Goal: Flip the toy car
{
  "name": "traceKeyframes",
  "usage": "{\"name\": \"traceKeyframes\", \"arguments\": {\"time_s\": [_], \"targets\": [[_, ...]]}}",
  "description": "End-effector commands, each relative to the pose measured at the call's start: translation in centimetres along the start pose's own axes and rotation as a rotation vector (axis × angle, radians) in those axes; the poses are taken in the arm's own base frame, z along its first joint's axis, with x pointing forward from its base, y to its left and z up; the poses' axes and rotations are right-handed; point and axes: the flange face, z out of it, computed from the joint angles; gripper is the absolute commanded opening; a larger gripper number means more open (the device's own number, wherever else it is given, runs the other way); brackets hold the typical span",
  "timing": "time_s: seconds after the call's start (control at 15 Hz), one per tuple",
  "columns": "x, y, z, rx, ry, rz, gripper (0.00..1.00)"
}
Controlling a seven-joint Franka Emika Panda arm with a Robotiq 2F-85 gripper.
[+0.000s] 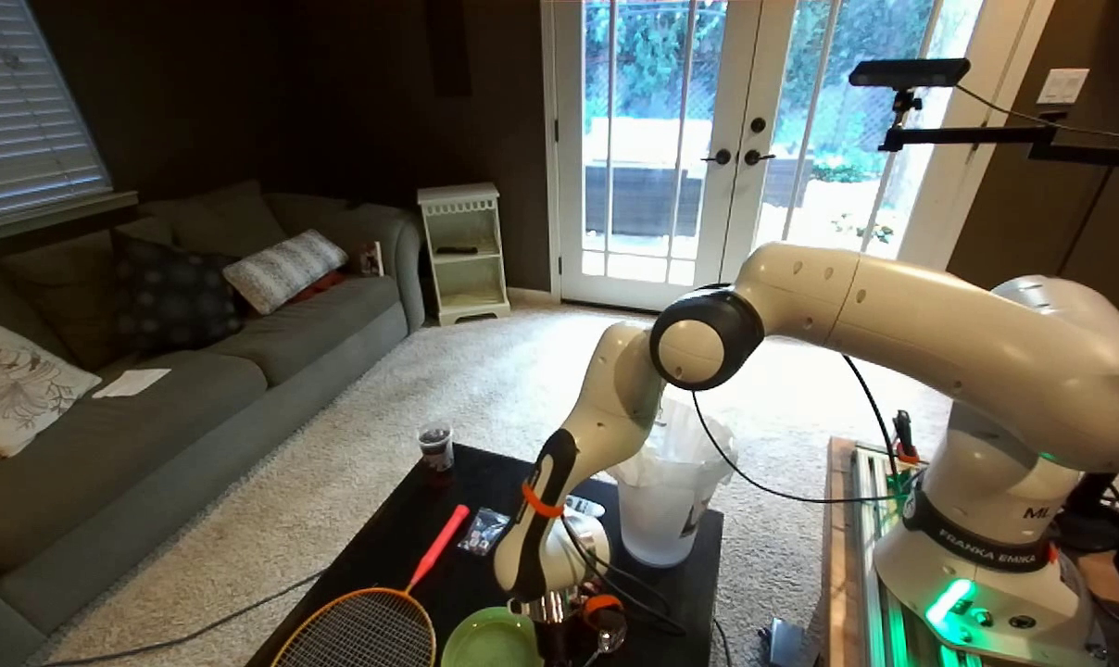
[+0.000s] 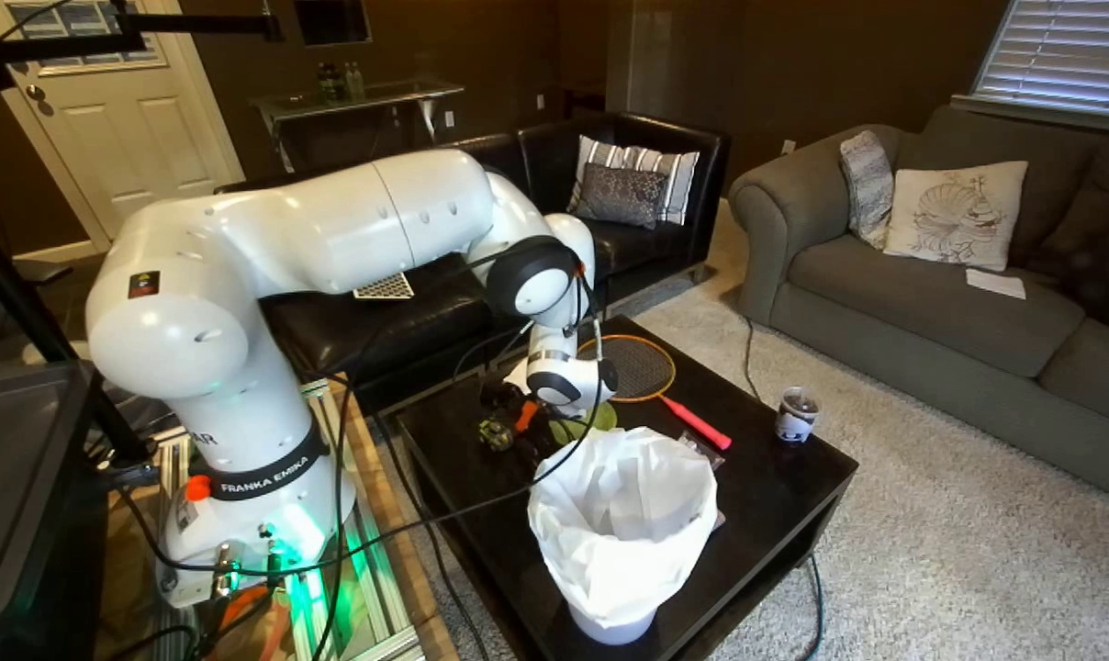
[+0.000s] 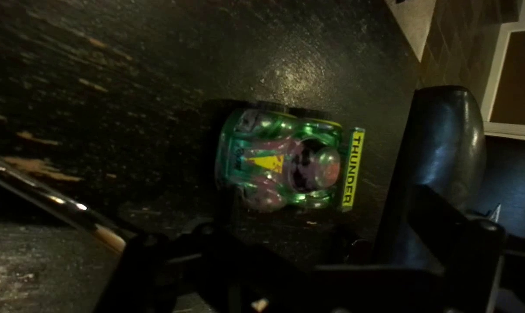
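Note:
The toy car (image 3: 284, 161), green and see-through with a yellow THUNDER spoiler, sits right side up on the dark table (image 3: 167, 65) in the wrist view. Its green and yellow body (image 2: 497, 433) also shows at the table's near left in an exterior view. My gripper (image 3: 321, 193) enters from the bottom of the wrist view, black and dim, with its fingers spread wide. Nothing is gripped. The left finger ends close to the car's front corner; whether they touch I cannot tell. In exterior view 2 the fingertips are too dark to make out.
Close by the gripper are a green bowl (image 1: 491, 637) and a shiny metal rod (image 3: 71, 206). A badminton racket (image 2: 642, 369), a white lined bin (image 2: 623, 542), a small packet (image 1: 484, 531) and a cup (image 1: 436, 447) stand or lie on the same table.

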Motion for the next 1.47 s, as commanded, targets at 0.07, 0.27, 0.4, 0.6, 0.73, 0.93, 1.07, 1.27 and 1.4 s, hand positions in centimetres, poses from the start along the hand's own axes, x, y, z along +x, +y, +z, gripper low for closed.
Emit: {"name": "traceKeyframes", "arguments": {"time_s": [0.07, 0.27, 0.4, 0.6, 0.73, 0.93, 1.07, 1.27, 1.4], "targets": [[-0.2, -4.7, -1.0, -0.153, -0.043, 0.053, 1.00], [0.1, -7.6, -1.4, -0.252, -0.079, 0.126, 1.00], [0.0, -9.7, -1.6, -0.317, -0.100, 0.189, 1.00], [0.2, -13.5, -1.7, -0.431, -0.110, 0.252, 1.00], [0.3, -16.0, -1.8, -0.517, -0.109, 0.273, 1.00], [0.4, -19.3, -1.9, -0.653, -0.108, 0.267, 1.00], [0.3, -21.2, -2.2, -0.729, -0.095, 0.267, 1.00], [0.0, -23.4, -2.5, -0.800, -0.071, 0.279, 1.00], [-0.1, -24.5, -2.7, -0.822, -0.057, 0.290, 1.00]]}}
